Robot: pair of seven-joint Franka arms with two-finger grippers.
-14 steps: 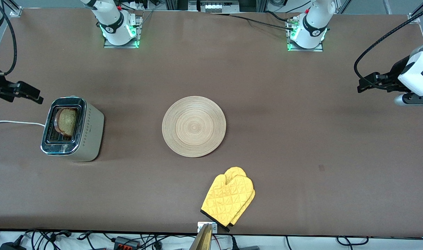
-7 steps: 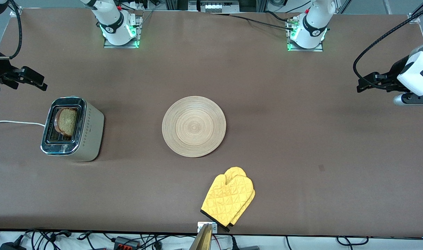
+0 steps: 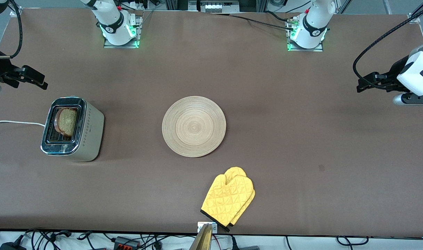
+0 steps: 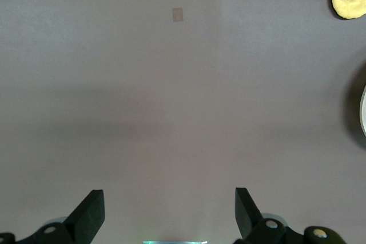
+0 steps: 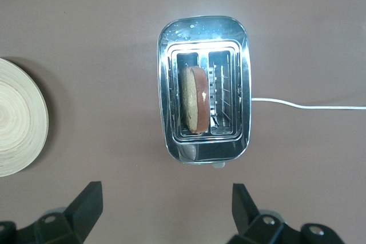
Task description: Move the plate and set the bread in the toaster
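Although the tan slice of bread with its darker crust (image 5: 194, 99) already stands in one slot of the boxy chrome-topped, cream-sided toaster (image 3: 72, 129), leaning a little and rising above the rim, we judge it only part seated. That toaster sits toward the right arm's end of the brown counter (image 3: 301, 146), its white cord (image 3: 13, 122) trailing off the edge. Our right gripper (image 5: 166, 212) hangs above the toaster with its fingers spread wide and holding nothing. Our left gripper (image 4: 170, 215) waits over bare counter at the left arm's end, fingers likewise released and empty.

Near the middle of the counter lies the large round light-wood plate with ring grain (image 3: 194, 126), well apart from the toaster. A yellow quilted oven mitt (image 3: 228, 200) lies nearer to the front camera than the plate.

We expect the bread to be light, soft and easily crushed, so we would pinch it gently by the crust edge that shows above the slot. We expect the plate to be stiff and light but flat and smooth; we would take it at the rim, where the fingers can get under the edge.
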